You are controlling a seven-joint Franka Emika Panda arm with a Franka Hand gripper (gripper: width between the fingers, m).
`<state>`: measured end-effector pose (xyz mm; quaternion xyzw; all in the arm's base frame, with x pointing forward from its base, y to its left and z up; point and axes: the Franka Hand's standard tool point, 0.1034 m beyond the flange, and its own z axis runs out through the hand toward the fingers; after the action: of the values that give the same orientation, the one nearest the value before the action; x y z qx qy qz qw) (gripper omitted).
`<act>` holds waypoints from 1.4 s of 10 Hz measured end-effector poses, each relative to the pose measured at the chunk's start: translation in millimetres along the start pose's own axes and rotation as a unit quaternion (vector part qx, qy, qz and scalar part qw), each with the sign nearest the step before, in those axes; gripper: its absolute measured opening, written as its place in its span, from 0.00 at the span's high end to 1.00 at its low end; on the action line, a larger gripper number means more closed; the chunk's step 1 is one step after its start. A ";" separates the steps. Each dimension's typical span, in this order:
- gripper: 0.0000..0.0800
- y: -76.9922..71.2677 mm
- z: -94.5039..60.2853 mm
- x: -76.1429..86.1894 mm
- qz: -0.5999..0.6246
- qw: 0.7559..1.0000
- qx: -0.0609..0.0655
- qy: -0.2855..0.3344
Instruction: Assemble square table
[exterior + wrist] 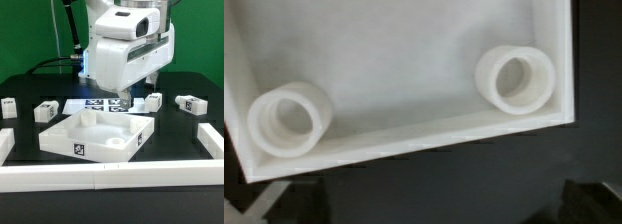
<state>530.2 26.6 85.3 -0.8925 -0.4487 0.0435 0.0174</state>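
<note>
We see the white robot arm (pixel 122 45) filling the upper middle of the exterior view, over a black table (pixel 30 85). A long white border wall (pixel 100 178) runs along the lower edge of that view and turns up at both sides.

The square top (pixel 95 135) lies flat in the lower middle, rim up, with a tag on its near wall. Behind it, at mid-frame under the arm, lies the marker board (pixel 98 104).

Four loose legs lie in a row across the middle. The far-left leg (pixel 8 108) and the left leg (pixel 45 111) are on the exterior view's left. The right leg (pixel 152 100) and the far-right leg (pixel 188 103) are on its right. All are apart from the top.

The gripper (pixel 429 200) hangs above the table beside the top. Its fingers (pixel 263 205) are spread wide and hold nothing. The wrist view shows two round sockets (pixel 518 78) inside the rim.
</note>
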 end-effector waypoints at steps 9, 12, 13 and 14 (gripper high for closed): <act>0.19 -11.2 4.7 -12.9 -0.077 0.997 0.011 -0.014; 0.19 -23.0 18.2 -46.8 -0.181 0.983 0.013 -0.022; 0.19 -22.6 16.8 -43.4 -0.174 0.984 0.011 -0.021; 0.19 -22.8 17.0 -43.0 -0.175 0.984 0.011 -0.021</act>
<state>484.9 5.6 72.7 -0.7988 -0.5977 0.0639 0.0254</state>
